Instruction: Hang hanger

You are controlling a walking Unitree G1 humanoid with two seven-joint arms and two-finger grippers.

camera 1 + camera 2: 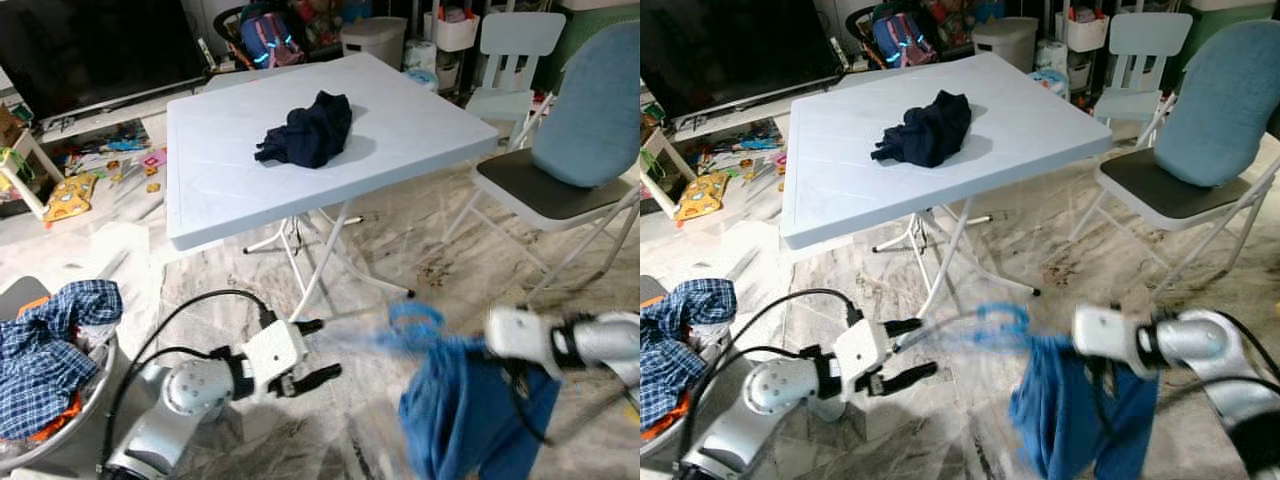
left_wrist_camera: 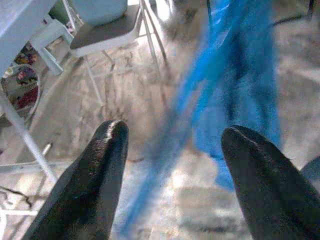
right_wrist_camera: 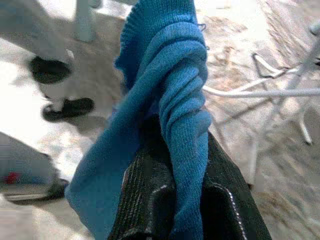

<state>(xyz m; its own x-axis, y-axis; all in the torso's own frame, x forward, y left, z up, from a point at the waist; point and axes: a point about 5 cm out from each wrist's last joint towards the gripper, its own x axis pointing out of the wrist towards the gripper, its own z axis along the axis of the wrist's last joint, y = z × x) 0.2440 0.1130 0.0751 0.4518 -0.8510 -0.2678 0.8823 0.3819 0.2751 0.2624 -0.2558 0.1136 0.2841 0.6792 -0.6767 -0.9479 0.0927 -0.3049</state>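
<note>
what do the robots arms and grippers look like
Both arms are silver and rounded, each ending in a boxy white wrist block. The left gripper has two long black fingers, and black cables loop along that arm. The right gripper's fingers are black with ribbed pads.

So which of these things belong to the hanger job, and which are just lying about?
In play:
blue knit garment, bunched in the right gripper
blurred blue hanger above the garment
left gripper, open, empty

Lying about:
dark garment on white table
plaid shirt
folding chair
</note>
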